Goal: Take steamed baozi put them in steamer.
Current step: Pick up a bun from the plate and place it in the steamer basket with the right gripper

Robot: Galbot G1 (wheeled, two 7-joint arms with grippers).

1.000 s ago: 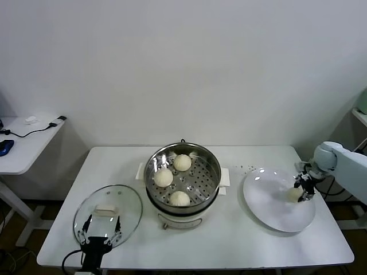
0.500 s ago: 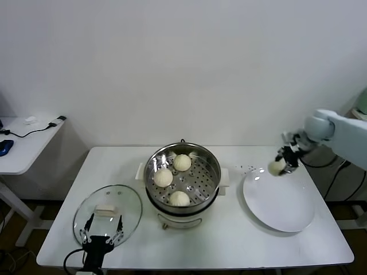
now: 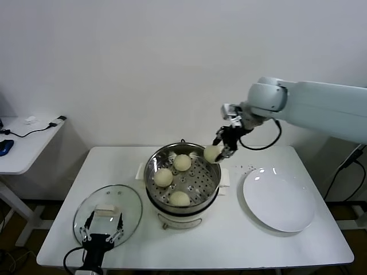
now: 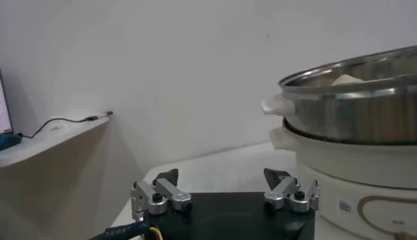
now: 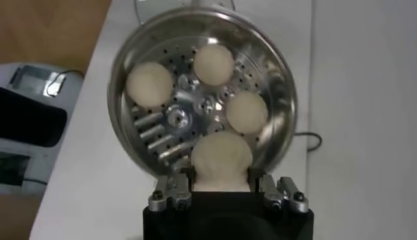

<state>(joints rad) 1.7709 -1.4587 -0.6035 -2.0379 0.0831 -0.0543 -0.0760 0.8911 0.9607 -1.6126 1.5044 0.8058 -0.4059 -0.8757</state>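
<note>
The steamer (image 3: 213,182) is a shiny steel pot with a perforated tray on a white base, at the table's middle. Three cream-white baozi lie on its tray (image 3: 182,162) (image 3: 163,177) (image 3: 179,198); they also show in the right wrist view (image 5: 214,63) (image 5: 150,85) (image 5: 247,111). My right gripper (image 3: 218,150) is shut on a fourth baozi (image 3: 211,153) (image 5: 221,158) and holds it in the air over the steamer's far right rim. My left gripper (image 3: 101,234) (image 4: 221,189) is open and empty, low at the table's front left, beside the steamer's base (image 4: 352,169).
A round glass lid (image 3: 108,213) lies on the table left of the steamer, under my left gripper. A flat white plate (image 3: 279,199), bare, lies to the steamer's right. A side table (image 3: 26,137) with cables stands at the far left.
My right gripper lifted the baozi off the white plate and carried it left to above the steamer's right rim. The left arm has not moved.
</note>
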